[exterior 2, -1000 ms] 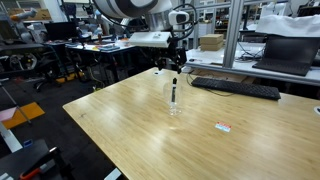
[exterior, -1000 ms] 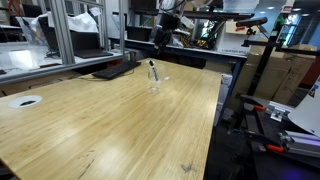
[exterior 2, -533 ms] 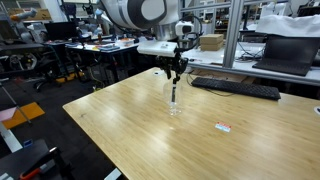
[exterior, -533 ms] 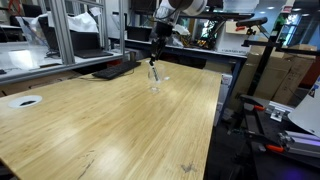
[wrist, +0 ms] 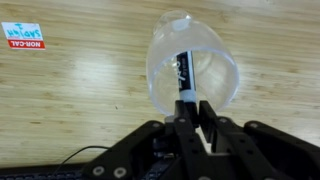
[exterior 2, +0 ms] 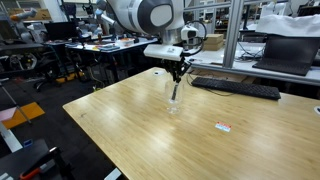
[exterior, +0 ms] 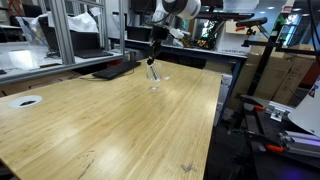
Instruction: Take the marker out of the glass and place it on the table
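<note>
My gripper (wrist: 192, 118) pinches the marker (wrist: 184, 73) top; I should lift straight up, not bumping the glass (wrist: 160, 72).

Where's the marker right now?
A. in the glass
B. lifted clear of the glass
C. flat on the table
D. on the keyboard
A: in the wrist view the marker stands inside the glass, its top end pinched by the gripper.

Marker (wrist: 184, 72) in glass (wrist: 216, 68) on table (wrist: 80, 120); hand (wrist: 192, 108) above glass, on marker top.
</note>
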You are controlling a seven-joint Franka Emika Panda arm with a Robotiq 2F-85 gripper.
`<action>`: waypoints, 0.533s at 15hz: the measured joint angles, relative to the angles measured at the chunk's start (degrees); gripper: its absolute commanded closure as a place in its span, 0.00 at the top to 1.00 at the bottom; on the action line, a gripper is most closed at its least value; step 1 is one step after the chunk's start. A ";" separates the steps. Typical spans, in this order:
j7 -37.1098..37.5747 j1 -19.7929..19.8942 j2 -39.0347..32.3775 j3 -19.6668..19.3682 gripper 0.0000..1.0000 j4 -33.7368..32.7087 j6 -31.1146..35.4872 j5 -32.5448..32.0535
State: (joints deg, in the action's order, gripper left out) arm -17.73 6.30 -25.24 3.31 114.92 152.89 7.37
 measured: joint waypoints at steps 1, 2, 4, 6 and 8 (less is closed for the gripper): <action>-0.24 0.45 -0.35 0.43 0.44 -0.47 -0.02 0.10; -0.50 0.90 -0.71 0.85 0.49 -0.93 -0.04 0.28; -1.01 1.62 -1.46 1.49 0.63 -1.05 -0.27 0.77; -1.31 2.23 -2.24 1.94 0.70 -1.05 -0.34 1.05; -1.34 2.62 -2.67 2.18 0.38 -1.04 -0.35 1.08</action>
State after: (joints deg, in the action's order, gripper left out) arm -19.06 8.92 -27.90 5.49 113.88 152.54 8.45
